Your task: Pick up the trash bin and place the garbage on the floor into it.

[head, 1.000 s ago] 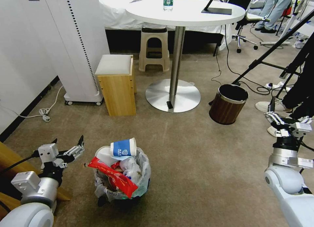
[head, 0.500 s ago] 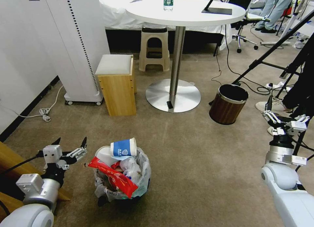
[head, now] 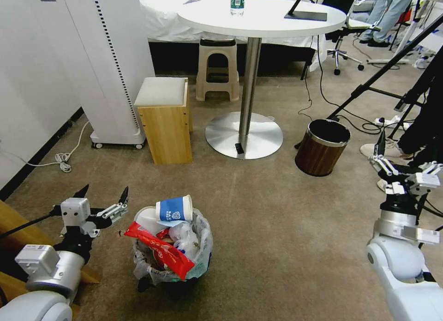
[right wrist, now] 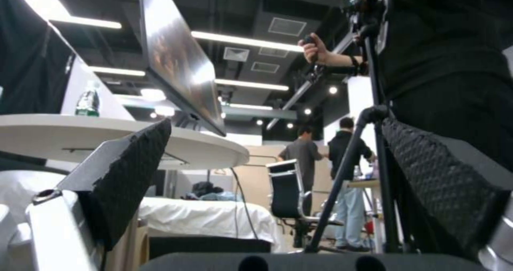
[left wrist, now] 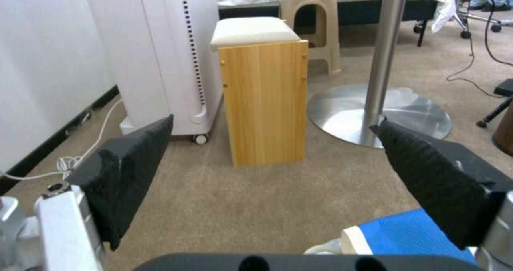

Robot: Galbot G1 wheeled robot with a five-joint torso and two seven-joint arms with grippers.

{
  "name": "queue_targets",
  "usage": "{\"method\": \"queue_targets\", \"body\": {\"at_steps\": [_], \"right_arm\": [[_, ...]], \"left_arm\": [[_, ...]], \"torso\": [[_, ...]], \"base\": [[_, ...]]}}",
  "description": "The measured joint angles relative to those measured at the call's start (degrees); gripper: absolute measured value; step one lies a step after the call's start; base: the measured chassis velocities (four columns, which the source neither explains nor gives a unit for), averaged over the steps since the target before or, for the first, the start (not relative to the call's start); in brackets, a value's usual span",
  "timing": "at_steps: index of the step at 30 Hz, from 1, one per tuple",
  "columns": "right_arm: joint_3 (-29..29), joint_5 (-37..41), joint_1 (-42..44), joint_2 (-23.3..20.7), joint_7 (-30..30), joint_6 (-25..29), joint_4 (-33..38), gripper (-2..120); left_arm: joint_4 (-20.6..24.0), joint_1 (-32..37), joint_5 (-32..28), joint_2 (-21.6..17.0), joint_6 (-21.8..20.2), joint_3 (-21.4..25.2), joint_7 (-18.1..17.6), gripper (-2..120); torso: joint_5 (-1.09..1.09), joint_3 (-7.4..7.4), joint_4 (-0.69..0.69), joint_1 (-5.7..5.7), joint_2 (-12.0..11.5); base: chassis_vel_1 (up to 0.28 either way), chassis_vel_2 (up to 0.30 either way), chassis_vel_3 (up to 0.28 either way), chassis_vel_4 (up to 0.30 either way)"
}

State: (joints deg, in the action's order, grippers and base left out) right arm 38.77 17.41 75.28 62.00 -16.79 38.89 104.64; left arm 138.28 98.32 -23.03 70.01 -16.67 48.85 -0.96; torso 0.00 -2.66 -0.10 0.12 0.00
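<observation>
I'm holding the left gripper (head: 105, 195) spread wide at lower left beside the trash bin (head: 173, 247); light, overfull, crinkly liner, so I'd grab its rigid rim. The right gripper (head: 406, 159) is idling, also spread.

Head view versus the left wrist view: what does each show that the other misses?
Head view alone: the full trash bin with its red wrapper, the brown wood-grain bin, and the right claw, open, raised at the right. Left wrist view alone: the open left claw's black pads up close. Both: the blue paper cup, wooden stool and table base.
</observation>
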Motion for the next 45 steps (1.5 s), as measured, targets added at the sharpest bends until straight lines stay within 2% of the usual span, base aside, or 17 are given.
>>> {"method": "queue_targets", "body": {"at_steps": [12, 21, 45], "right_arm": [[3.32, -3.06, 2.86, 5.47, -0.14, 0.53, 2.03, 100], [5.49, -4.69, 3.77, 8.46, 0.57, 1.24, 3.16, 100], [4.98, -5.04, 3.47, 10.00, 0.90, 1.32, 3.26, 100]], "left_arm": [[1.88, -0.19, 0.04, -2.27, -1.84, -0.73, -0.43, 100], [3.78, -0.12, -0.23, -2.39, -3.01, -0.01, -0.90, 100], [2.96, -1.03, 0.26, -1.76, -3.02, -0.05, -0.92, 100]], "torso": [[-0.01, 0.00, -0.01, 0.00, 0.00], [0.00, 0.00, 0.00, 0.00, 0.00], [0.00, 0.00, 0.00, 0.00, 0.00]], "base": [[0.000, 0.000, 0.000, 0.000], [0.000, 0.000, 0.000, 0.000], [0.000, 0.000, 0.000, 0.000]]}}
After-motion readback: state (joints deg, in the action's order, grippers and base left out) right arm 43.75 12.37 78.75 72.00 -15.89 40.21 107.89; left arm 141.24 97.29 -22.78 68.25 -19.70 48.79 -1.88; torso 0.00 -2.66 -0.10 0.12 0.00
